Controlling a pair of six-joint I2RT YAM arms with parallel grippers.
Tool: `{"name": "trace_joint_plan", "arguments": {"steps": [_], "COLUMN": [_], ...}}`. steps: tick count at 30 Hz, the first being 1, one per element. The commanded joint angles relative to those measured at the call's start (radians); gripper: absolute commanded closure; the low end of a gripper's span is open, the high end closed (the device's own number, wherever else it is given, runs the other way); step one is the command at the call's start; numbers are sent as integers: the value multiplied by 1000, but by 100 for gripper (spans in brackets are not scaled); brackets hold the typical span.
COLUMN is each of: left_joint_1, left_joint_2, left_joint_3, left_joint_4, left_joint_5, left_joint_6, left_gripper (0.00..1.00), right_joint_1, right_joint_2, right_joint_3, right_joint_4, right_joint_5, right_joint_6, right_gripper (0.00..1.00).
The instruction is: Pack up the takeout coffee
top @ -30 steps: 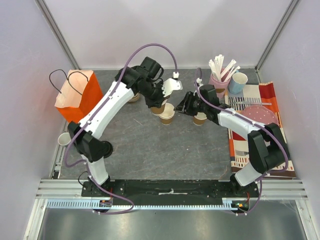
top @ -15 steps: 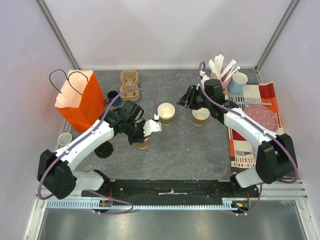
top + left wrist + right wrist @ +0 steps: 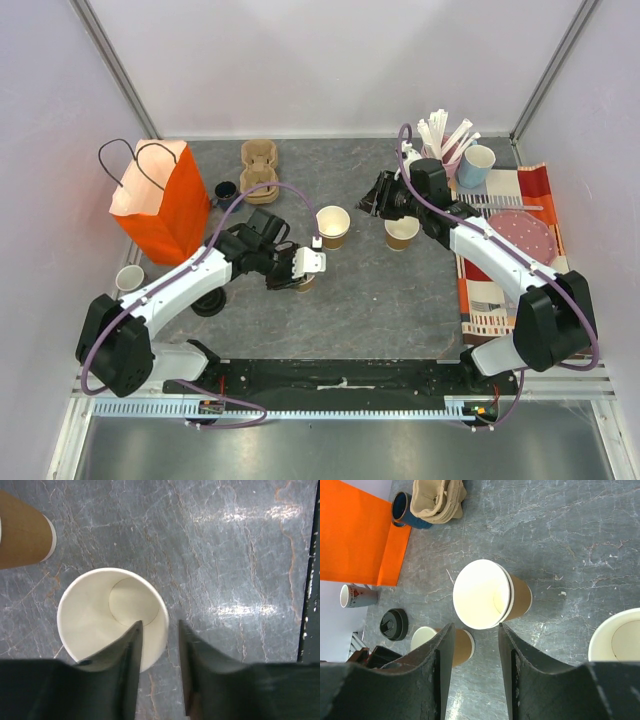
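The packing is judged barely begun. Three cups are seen open on the table [image 3: 370, 300]; none is lidded, and none is set in the carrier [image 3: 260, 165] or the bag [image 3: 160, 200]. The first cup [image 3: 107, 617] stands under the left gripper [image 3: 160, 625], whose jaws are parted astride its rim without clamping it. The right gripper [image 3: 476, 625] is open and empty beside the second cup [image 3: 620, 637]. The third cup [image 3: 482, 595] stands between the other two. A lid [image 3: 393, 624] lies apart, near the bag. Lidding and loading are left to do.

The cups are tapered brown kraft paper, smooth cream within, with rolled rims. The lid is round black plastic and the carrier is moulded pulp. The table is grey, veined and glossy.
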Motion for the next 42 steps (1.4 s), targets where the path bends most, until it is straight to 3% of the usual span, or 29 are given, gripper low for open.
{"name": "trace_joint_plan", "arguments": {"steps": [1,5,10,15,20,24,26,29,30,31,32,33,34,36,39,42], "left_joint_1": [-1,-1,30,111,297,410,465,507,518,553,573,593,640,683,778,808], "left_joint_2": [-6,-12,-41,-90,-127,-123,-113,-177,-208,-234,-257,-285,-282,-201,-78,-3], "left_joint_3": [30,105,232,295,265,193,144,53,35,1,-19,-42,-89,-104,-7,7], "left_joint_4": [27,-37,-78,-132,-310,-399,-439,-523,-552,-574,-598,-609,-603,-588,-658,-678], "left_joint_5": [40,35,14,-40,-169,-421,-469,-387,-308,-272,-247,-243,-259,-282,-205,-248], "left_joint_6": [35,-20,-265,-508,-554,-424,-386,-139,74,189,308,524,612,779,918,1019], "left_gripper": [45,27,17,16,22,29,34,35,35,35,34,34,33,33,32,31], "right_joint_1": [4,4,4,4,4,4,4,4,4,4,4,4,4,4,4,4], "right_joint_2": [-32,-29,-21,30,106,148,175,201,206,215,215,217,218,220,214,200], "right_joint_3": [2,14,48,137,209,214,214,203,203,203,203,203,201,200,192,171], "right_joint_4": [7,7,-11,-36,-79,-80,-79,-59,-53,-54,-54,-54,-54,-53,-54,-56], "right_joint_5": [18,10,7,-46,-74,-83,-92,-124,-132,-134,-134,-134,-134,-131,-123,-111], "right_joint_6": [-17,-19,-46,-112,-198,-232,-244,-252,-254,-257,-264,-267,-269,-272,-275,-283], "right_gripper": [52,51,50,49,50,49,49,49,49,49,49,49,49,49,49,49]}}
